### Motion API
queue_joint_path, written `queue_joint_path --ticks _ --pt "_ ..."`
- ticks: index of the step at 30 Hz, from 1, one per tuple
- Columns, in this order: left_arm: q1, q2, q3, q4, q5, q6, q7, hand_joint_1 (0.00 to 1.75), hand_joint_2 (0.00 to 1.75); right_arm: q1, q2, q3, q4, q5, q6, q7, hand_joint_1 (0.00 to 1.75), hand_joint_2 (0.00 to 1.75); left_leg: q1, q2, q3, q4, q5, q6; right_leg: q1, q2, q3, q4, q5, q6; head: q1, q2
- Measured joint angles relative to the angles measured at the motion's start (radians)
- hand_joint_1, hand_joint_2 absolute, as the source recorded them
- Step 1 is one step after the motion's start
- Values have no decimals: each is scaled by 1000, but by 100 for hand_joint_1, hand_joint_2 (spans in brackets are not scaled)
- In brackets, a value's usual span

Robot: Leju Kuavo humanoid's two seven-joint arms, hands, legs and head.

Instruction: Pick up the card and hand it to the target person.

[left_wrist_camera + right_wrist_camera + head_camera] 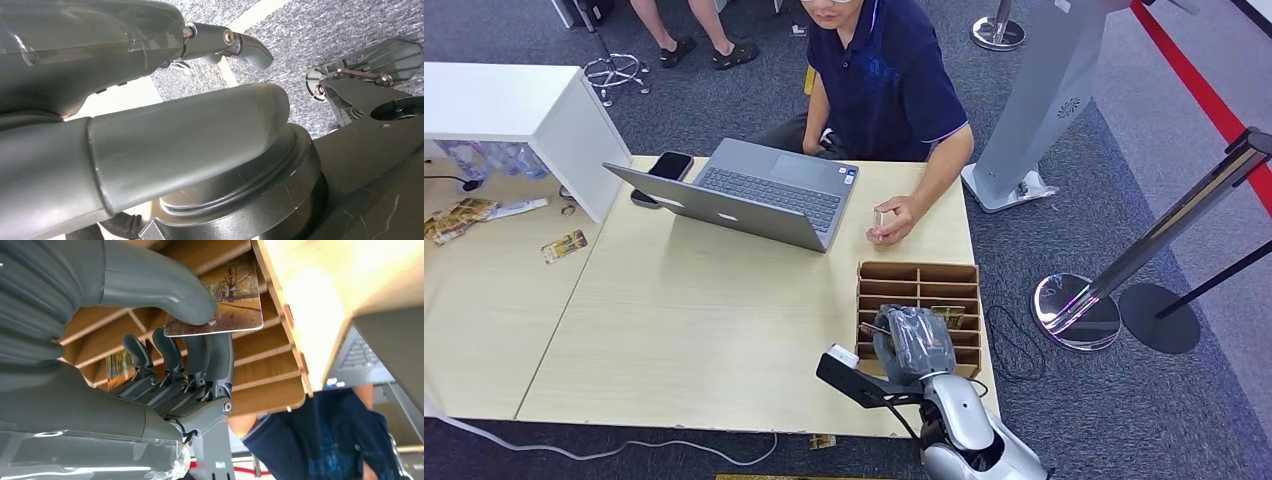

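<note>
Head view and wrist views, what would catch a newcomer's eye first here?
The right hand pinches a picture card over the slotted cardboard rack at the table's near right corner. Across the table, a person in a dark blue shirt sits beside an open laptop.

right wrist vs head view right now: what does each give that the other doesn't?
Right wrist alone: the card's face, printed with an autumn tree scene, pinched between the thumb and fingers of the right hand. The grasp is plain here.

Head alone: the whole table, a phone, and the person's hand resting on the table beside the laptop. The right hand itself is a grey bulk that covers all but an edge of the card.

Both: the right hand over the slotted wooden card holder, the laptop, and the person in a dark blue shirt.
</note>
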Motion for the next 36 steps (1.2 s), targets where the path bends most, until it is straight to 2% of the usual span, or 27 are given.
queue_joint_path --ticks 14,29,36 --pt "0 2 0 0 1 1 0 0 0 0 -32 -15 -124 22 -29 4 134 175 0 0 0 0 0 0 0 0 0 0 0 0 0 0" --pt "0 2 -1 0 -25 0 0 0 0 -27 -50 -52 -194 28 -113 -31 130 175 0 0 0 0 0 0 0 0 0 0 0 0 0 0" --pt "-10 0 -3 0 -51 -3 13 0 0 -91 -31 -61 -159 40 -224 -83 131 175 0 0 0 0 0 0 0 0 0 0 0 0 0 0"
